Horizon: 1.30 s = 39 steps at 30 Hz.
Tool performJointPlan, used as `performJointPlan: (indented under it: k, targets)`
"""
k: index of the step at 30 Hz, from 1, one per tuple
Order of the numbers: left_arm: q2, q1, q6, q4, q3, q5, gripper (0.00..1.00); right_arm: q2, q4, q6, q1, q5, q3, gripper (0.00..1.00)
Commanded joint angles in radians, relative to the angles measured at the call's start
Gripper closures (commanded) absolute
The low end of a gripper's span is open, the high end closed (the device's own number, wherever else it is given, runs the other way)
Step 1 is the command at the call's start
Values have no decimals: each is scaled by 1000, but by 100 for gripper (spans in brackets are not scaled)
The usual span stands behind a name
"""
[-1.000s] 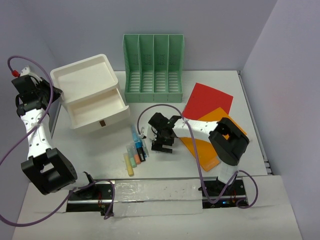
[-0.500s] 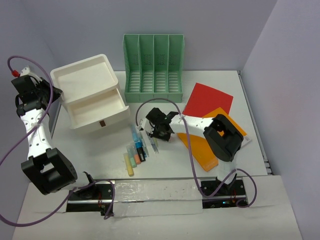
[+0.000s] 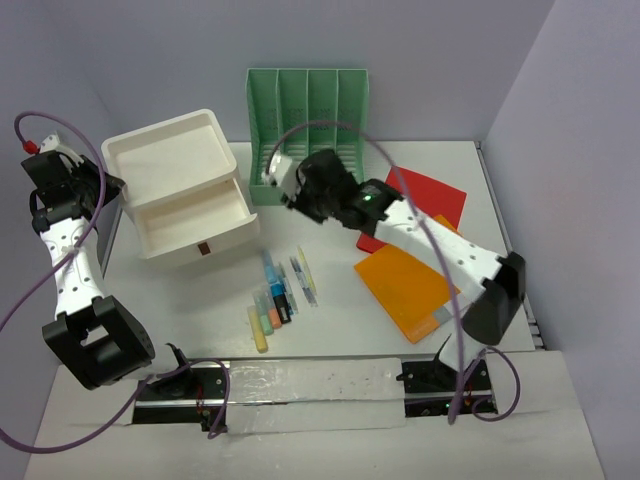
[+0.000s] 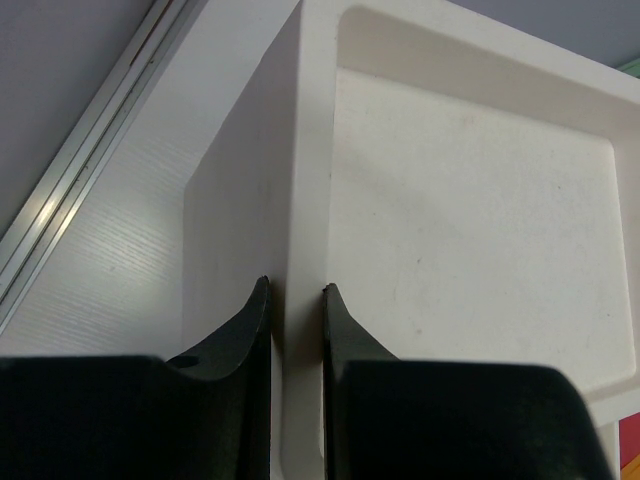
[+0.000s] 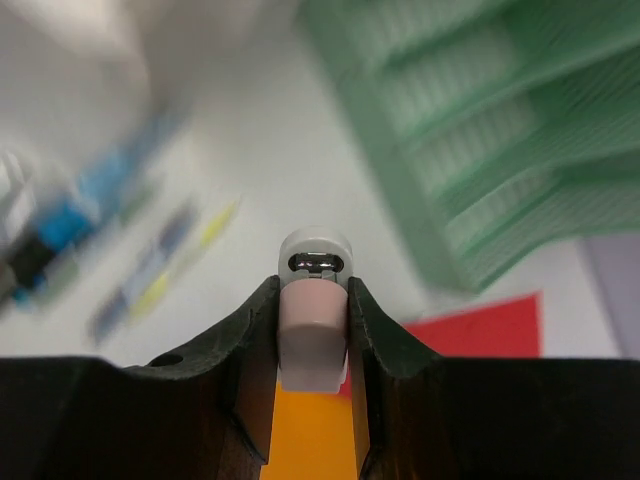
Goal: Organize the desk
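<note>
The desk [image 3: 340,340] is a white tabletop. My right gripper [image 3: 288,188] hangs above it in front of the green file holder [image 3: 307,130]. In the right wrist view that gripper [image 5: 313,285] is shut on a small pink stick [image 5: 313,330] with a clear cap over a metal tip. My left gripper [image 3: 105,190] is at the left side of the white drawer box [image 3: 185,190]. In the left wrist view it [image 4: 295,288] is shut on the box's left wall [image 4: 300,200], one finger inside the top tray [image 4: 470,200] and one outside.
Several pens and markers [image 3: 280,295] lie in a row at the desk's middle front. An orange folder [image 3: 405,285] and a red folder [image 3: 425,190] lie to the right. The box's lower drawer [image 3: 195,215] stands pulled out. Walls close in the desk at the back and sides.
My right gripper shut on the pink stick beside the pens, then rose and swung back toward the green file holder with it. The left arm has not moved.
</note>
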Motion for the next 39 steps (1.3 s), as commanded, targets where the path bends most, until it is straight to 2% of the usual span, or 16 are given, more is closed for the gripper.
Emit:
performJointPlan:
  k: [1, 3, 5, 9, 12, 21, 24, 25, 27, 30, 33, 39]
  targets:
    - [-38, 7, -66, -2, 6, 90, 95, -143, 371, 76, 63, -55, 150, 100]
    - [-39, 8, -66, -4, 3, 87, 95, -123, 559, 37, 132, -6, 149, 100]
    - [-40, 7, -66, -2, 0, 86, 95, -59, 611, 25, 173, -26, 223, 100]
    - [-40, 7, -65, -7, 1, 80, 95, 133, 552, 63, 212, -91, 414, 100]
    - [-40, 9, -65, -5, -1, 84, 95, 252, 527, 55, 260, -129, 498, 100]
    - [-38, 8, -66, -2, -5, 92, 95, 436, 503, 105, 304, -144, 578, 99]
    - [-40, 7, -66, 0, -8, 94, 95, 468, 490, 122, 307, -135, 576, 82]
    - [-40, 7, -68, 2, -9, 94, 95, 480, 488, 130, 307, -126, 576, 70]
    - [-40, 7, -67, 4, -10, 94, 95, 495, 488, 143, 307, -104, 576, 53]
    - [-38, 7, -66, 6, -10, 92, 95, 503, 496, 152, 307, -61, 581, 42]
    - [-35, 8, -69, 9, -11, 94, 95, 513, 505, 150, 304, -42, 598, 38]
    - [-35, 8, -67, 10, -14, 94, 95, 514, 472, 177, 305, 20, 661, 37]
